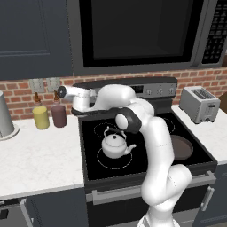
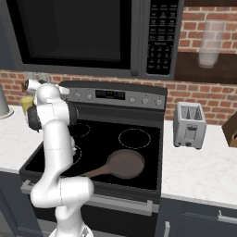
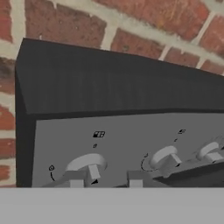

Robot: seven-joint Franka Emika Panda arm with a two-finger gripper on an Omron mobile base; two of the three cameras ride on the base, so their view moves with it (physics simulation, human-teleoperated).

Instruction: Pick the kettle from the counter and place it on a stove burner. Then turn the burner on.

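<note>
The kettle (image 1: 114,145) stands upright on the stove burner (image 1: 114,158), the widest outlined ring at the front left of the black glass cooktop (image 1: 146,128), inside the outline and somewhat toward its rear. The tabletop (image 1: 40,153) to the left of the stove carries a yellow jar (image 1: 41,117), a dark red jar (image 1: 58,115) and a tall grey cylinder (image 1: 4,116). A brown pan (image 2: 125,163) lies on the right half of the cooktop, and a toaster (image 2: 189,124) stands on the worktop beyond it.

The placing step appears complete; turning the burner on remains. The arm reaches over the cooktop to the left end of the raised control panel (image 3: 127,144). In the hand view, the claw (image 3: 105,180) is at the leftmost knob (image 3: 85,165), with a second knob (image 3: 164,157) just beside it to the right. The two fingertips (image 3: 75,180) stand slightly apart, one below the leftmost knob and one to its right. Whether they actually clamp it cannot be told.

Likely failure modes:
- The fingers may slip off the knob without rotating it, owing to an off-centre or incomplete hold.
- The leftmost knob may govern a different ring than the one under the kettle; the panel markings are too small to read.
- The elbow hangs above the kettle, so a low swing could knock it off the ring.
</note>
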